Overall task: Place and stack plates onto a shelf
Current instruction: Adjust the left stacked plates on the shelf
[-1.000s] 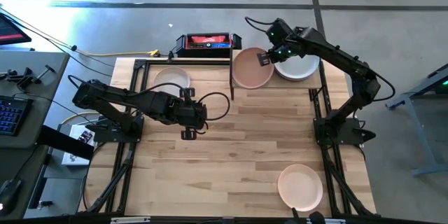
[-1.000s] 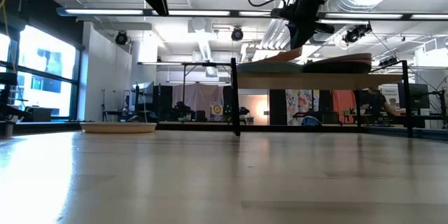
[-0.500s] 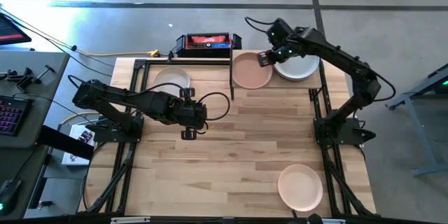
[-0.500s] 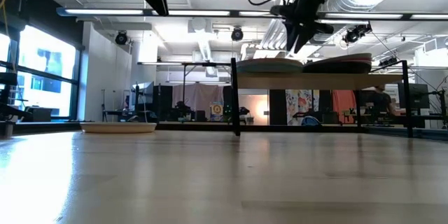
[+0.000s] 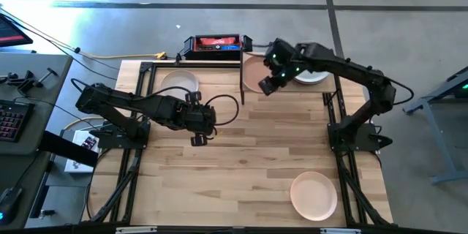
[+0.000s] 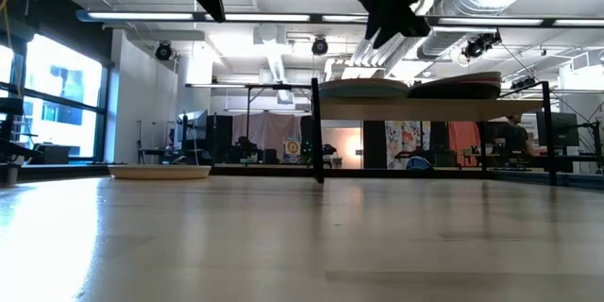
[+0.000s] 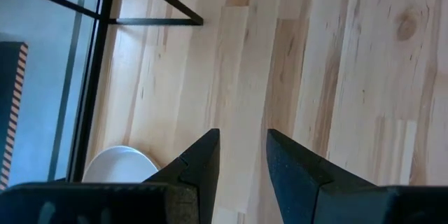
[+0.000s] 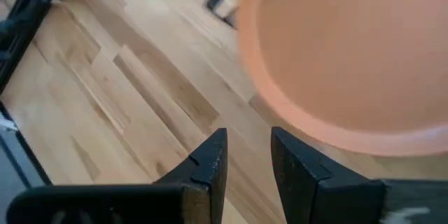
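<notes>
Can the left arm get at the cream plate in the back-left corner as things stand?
Probably yes. The left gripper hovers empty over bare table, and the cream plate lies alone, flat on the tabletop, with nothing between them. The right gripper is over by the shelf.

My right end effector hovers over the peach plate at twelve o'clock; my left end effector waits at nine.

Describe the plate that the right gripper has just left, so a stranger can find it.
Find the shelf at the table's far edge. Two stacks of plates sit on it: the peach plate lies on its left half, by the right gripper. Its neighbour, the white plate, is paler.
</notes>
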Action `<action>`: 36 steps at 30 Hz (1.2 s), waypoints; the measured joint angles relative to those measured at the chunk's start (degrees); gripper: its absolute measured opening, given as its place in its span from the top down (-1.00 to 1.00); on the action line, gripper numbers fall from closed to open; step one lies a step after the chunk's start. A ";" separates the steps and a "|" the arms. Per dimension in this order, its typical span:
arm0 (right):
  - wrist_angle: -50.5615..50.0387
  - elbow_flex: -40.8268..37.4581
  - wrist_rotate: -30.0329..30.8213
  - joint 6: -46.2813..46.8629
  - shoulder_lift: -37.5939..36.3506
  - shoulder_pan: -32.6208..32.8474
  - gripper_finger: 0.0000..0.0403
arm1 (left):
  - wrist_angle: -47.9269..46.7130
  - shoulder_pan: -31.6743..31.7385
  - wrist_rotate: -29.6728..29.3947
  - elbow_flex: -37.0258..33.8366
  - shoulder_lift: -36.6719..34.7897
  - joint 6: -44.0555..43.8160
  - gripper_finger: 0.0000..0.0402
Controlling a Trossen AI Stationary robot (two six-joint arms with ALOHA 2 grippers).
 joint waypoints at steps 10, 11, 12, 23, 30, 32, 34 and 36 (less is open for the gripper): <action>2.81 0.00 6.15 2.93 5.56 8.19 0.56 | -0.04 0.00 0.02 0.00 0.02 -1.73 0.47; 2.83 0.00 6.44 3.10 6.17 8.46 0.56 | -0.04 0.00 0.02 0.00 0.02 -1.73 0.47; 2.91 0.00 6.87 3.36 6.75 8.68 0.56 | -0.06 0.00 0.02 0.00 0.02 -1.73 0.47; 3.59 -0.04 13.61 4.43 9.81 7.93 0.56 | -0.07 0.00 0.02 0.00 0.02 -1.75 0.47; 3.59 -0.04 16.40 5.50 9.83 5.59 0.56 | -0.04 0.00 0.02 0.00 0.02 -1.73 0.47; 3.44 -0.04 16.37 5.50 9.83 5.08 0.56 | -0.04 0.00 0.02 0.00 0.02 -1.73 0.47; 2.76 -0.04 16.36 5.50 9.83 4.71 0.56 | -0.04 0.00 0.02 0.00 0.02 -1.73 0.47; 1.86 -0.04 16.37 5.33 9.83 4.63 0.56 | -0.04 0.00 0.02 0.00 0.02 -1.73 0.47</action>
